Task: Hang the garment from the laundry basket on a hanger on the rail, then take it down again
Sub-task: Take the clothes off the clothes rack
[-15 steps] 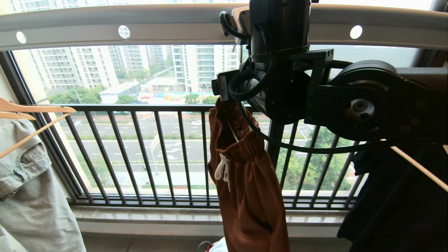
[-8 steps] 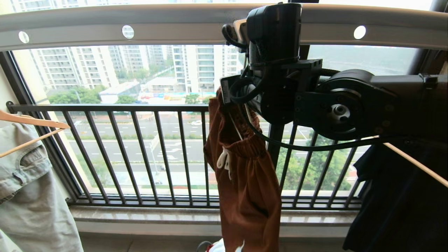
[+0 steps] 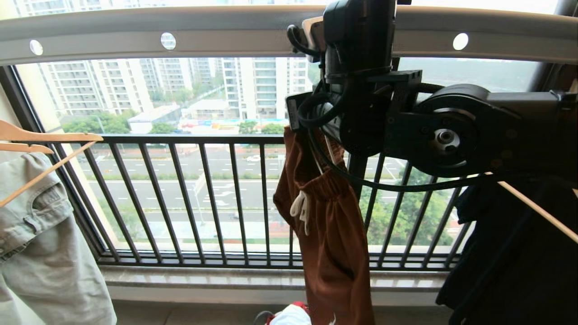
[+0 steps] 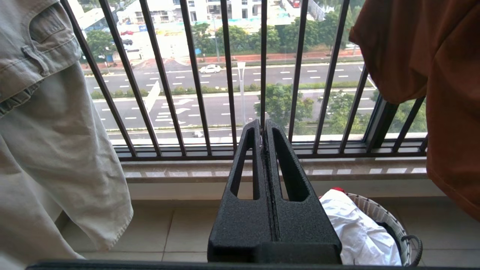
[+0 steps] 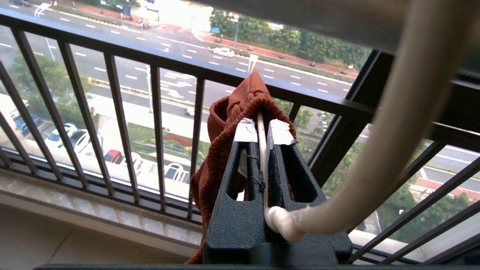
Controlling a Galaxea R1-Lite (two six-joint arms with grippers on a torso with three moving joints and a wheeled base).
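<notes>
Right end effector pinches thin hanger under rail; rust shorts dangle off it. Left end effector closed, empty. Risk: tilted hanger, shorts slide off.

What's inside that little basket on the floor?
The laundry basket holds crumpled white cloth with a bit of red behind it. Anything underneath is covered.

A pale tiled floor runs up to a low stone sill beneath the black balcony railing. On the tiles stands one thing — the laundry basket, round, dark-rimmed, just beside the sill, with crumpled white cloth heaped inside — a bit of red behind it.
</notes>
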